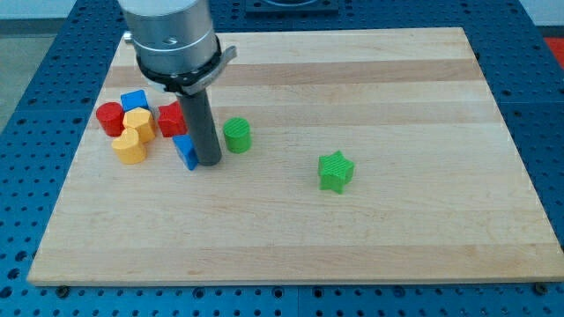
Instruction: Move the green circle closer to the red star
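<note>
In the camera view, my tip (209,162) had no jaws and sat between the green circle (237,135) and the red star (172,119). I guessed it needed to go round to the circle's right side and push left. A small blue block (185,151) touching my tip stood in the way

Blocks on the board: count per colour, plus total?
Red: 2, the red cylinder and the red star, partly behind the rod.
Blue: 2, the blue cube and the blue block beside my tip.
Yellow: 2, yellow block and yellow block.
Green: 2, green circle and green star.
Total: 8
</note>
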